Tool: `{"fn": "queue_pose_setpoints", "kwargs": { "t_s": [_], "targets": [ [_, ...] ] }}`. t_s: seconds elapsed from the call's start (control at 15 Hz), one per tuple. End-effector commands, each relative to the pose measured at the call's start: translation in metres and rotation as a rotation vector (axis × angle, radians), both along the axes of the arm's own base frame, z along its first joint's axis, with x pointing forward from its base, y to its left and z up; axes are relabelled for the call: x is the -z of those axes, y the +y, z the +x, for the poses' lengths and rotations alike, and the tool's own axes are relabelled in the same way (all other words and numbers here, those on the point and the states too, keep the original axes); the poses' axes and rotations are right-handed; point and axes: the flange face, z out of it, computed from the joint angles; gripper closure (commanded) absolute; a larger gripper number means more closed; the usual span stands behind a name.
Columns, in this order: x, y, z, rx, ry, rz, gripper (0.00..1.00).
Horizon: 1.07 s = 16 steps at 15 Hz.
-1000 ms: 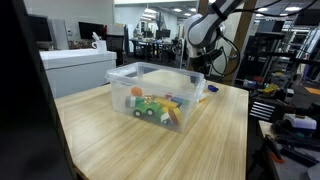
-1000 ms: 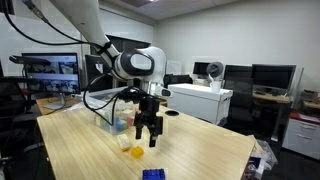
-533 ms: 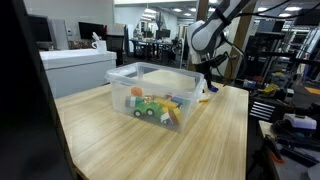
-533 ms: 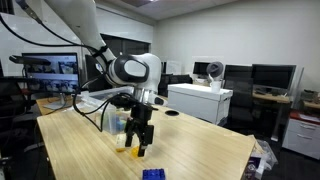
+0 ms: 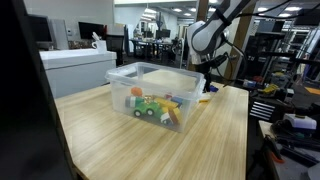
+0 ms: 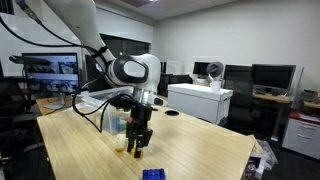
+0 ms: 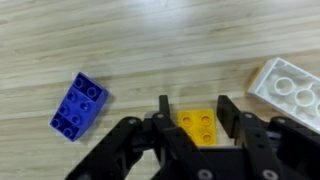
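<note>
The gripper (image 7: 195, 105) stands low over the wooden table (image 7: 120, 40). Its fingers (image 7: 163, 108) are drawn in to either side of a yellow block (image 7: 196, 124) at the lower middle of the wrist view. They sit very close to its sides, but I cannot tell whether the pads actually press on it. The block lies flat with its studs up, so its straight side walls face the pads squarely, which seems to be why the fingers straddle it this way.

Its lower edge is covered by the gripper body. A blue block (image 7: 78, 104) lies apart at the left, and a white block (image 7: 290, 88) is cut off by the right edge. In an exterior view a clear bin (image 5: 150, 68) of toys sits just beside the gripper. They include a green toy car.
</note>
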Motion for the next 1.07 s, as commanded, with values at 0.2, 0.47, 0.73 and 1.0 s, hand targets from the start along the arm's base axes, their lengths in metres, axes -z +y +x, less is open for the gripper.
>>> {"fn": "queue_pose_setpoints", "kwargs": {
  "t_s": [0.2,0.47,0.73,1.0],
  "targets": [
    [-0.002,-0.004,-0.004,-0.001,-0.014,-0.002,0.88],
    [-0.047,0.004,0.023,-0.001,-0.116,0.018,0.88],
    [-0.14,0.068,0.068,-0.041,-0.338,0.126,0.88],
    [-0.2,0.155,0.06,-0.204,-0.457,0.252,0.88]
  ]
}}
